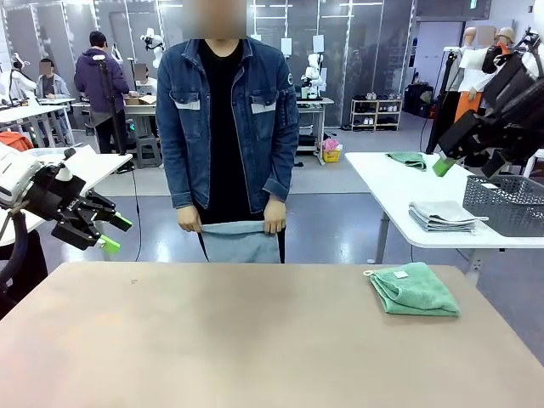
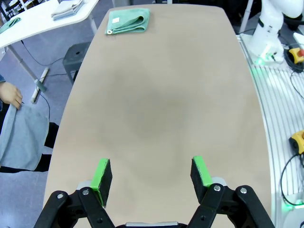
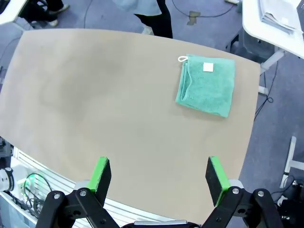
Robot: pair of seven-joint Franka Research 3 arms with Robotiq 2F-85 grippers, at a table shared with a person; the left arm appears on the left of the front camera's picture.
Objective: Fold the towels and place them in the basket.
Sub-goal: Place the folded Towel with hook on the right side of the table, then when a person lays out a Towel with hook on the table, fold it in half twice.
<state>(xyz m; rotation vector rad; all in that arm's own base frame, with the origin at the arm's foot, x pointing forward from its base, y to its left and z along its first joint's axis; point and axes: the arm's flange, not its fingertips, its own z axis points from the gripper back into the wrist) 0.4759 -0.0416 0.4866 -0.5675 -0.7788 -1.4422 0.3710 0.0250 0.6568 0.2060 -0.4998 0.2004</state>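
Now, with the left claw (image 2: 150, 164) and right claw (image 3: 156, 166) both open and empty, the green towel (image 1: 415, 289) folded on the desk (image 1: 212, 340) and the grey towel (image 1: 242, 240) hanging from the person's hands (image 1: 274, 218), a shallow one-layer pinch could unfold only the green one.

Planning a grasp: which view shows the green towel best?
Right wrist view: the green towel lies folded, seen from above, white label clear. Front view shows it at a low angle; left wrist view shows it small and far.
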